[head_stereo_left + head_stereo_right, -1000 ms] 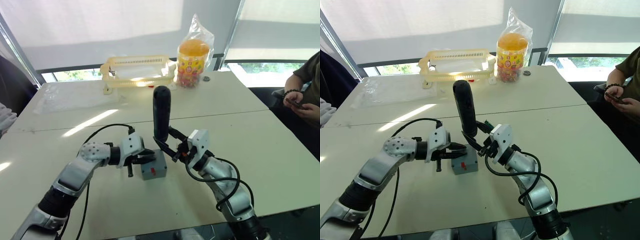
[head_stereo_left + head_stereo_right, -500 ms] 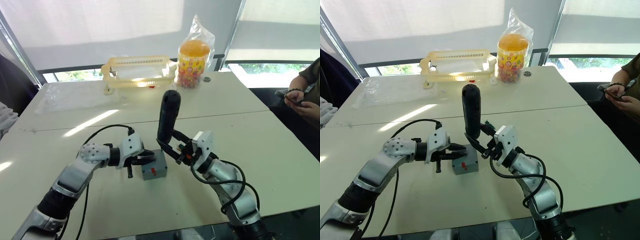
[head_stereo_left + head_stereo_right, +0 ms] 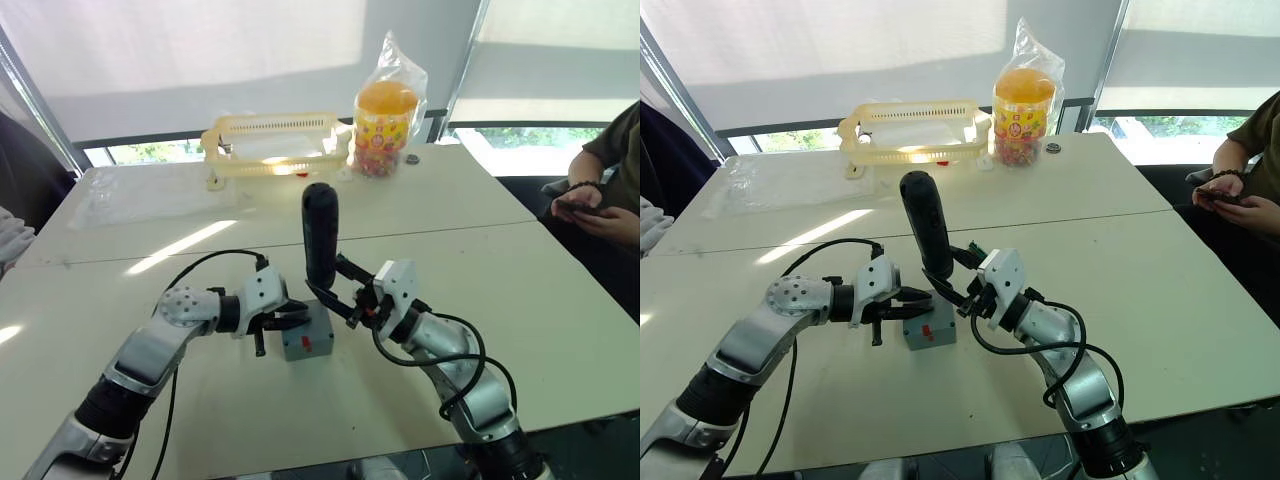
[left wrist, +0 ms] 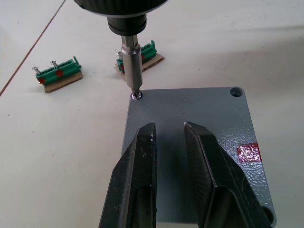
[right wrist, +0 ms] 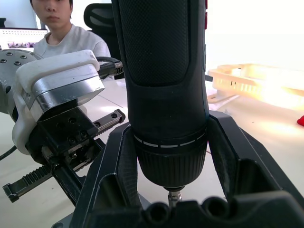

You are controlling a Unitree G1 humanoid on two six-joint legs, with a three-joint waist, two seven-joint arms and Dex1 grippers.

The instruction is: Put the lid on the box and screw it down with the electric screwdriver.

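Upright, electric screwdriver sits between right jaws.

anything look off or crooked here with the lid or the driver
Nothing stands out. The lid sits flush and square on the box, and the electric screwdriver, held by the right gripper, has its bit in a corner screw. The left gripper rests over the lid.

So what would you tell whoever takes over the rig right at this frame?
Right gripper: jaws shut on the electric screwdriver, held upright.
Left gripper: jaws a little apart, resting on the lid.
The lid sits on the box, around the middle of the table's near half.
The bit is seated on a screw in one lid corner; at least one other corner hole looks empty.
Left: finish this screw, then the other corners.
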